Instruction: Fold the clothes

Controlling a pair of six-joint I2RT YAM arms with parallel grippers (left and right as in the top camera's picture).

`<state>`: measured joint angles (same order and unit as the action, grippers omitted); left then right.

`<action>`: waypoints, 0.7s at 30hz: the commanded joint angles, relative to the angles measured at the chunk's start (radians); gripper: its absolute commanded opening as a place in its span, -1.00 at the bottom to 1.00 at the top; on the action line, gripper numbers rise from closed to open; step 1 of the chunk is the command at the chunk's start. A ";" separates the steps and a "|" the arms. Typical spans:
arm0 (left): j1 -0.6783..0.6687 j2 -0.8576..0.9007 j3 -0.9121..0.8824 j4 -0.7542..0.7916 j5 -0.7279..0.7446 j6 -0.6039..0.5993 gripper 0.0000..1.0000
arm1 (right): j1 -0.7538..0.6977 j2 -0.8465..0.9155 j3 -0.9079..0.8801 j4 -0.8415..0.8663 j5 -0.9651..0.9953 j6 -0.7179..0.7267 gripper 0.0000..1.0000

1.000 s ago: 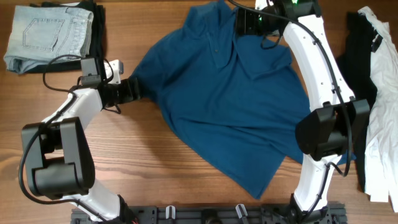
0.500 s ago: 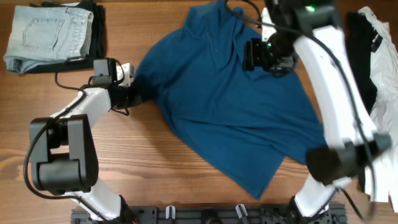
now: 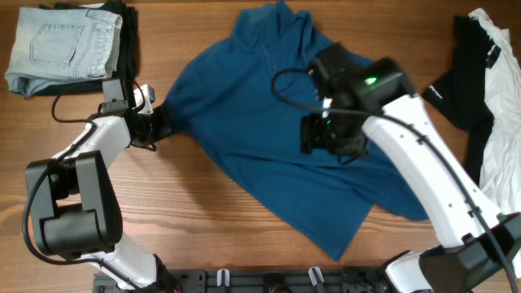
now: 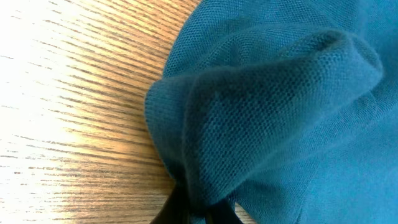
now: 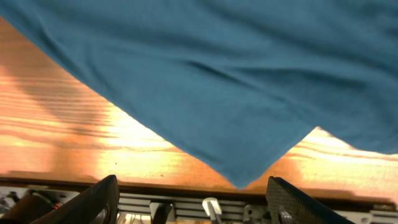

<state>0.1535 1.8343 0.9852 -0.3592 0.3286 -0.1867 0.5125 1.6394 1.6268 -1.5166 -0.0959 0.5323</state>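
A blue shirt (image 3: 244, 155) lay spread and unfolded across the middle of the worktop (image 3: 203, 220). In the last second the right arm (image 3: 423, 171) had left the collar (image 3: 281, 37) at the far edge and swung down over the shirt's middle. The right end effector (image 5: 191, 186) was wide open and held nothing. The left end effector (image 3: 160, 123) had just closed on the sleeve (image 4: 249, 112) at the shirt's left edge, drawing it slightly outward. This looked like flattening, with the right arm probably repositioning for a new grip; no fold had yet been made.
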 commanded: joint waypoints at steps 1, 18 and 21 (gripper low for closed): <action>0.008 -0.023 -0.013 -0.002 -0.098 -0.077 -0.92 | 0.072 -0.011 -0.079 0.069 0.022 0.100 0.55; -0.092 -0.023 -0.012 -0.167 -0.838 -0.263 -0.92 | 0.096 -0.011 -0.221 0.306 0.071 0.121 0.70; -0.179 -0.023 -0.012 -0.199 -0.964 -0.263 -0.92 | 0.096 -0.011 -0.221 0.332 0.070 0.114 0.73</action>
<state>0.0433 1.7996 0.9878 -0.5426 -0.3882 -0.4362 0.6071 1.6386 1.4094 -1.2015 -0.0559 0.6357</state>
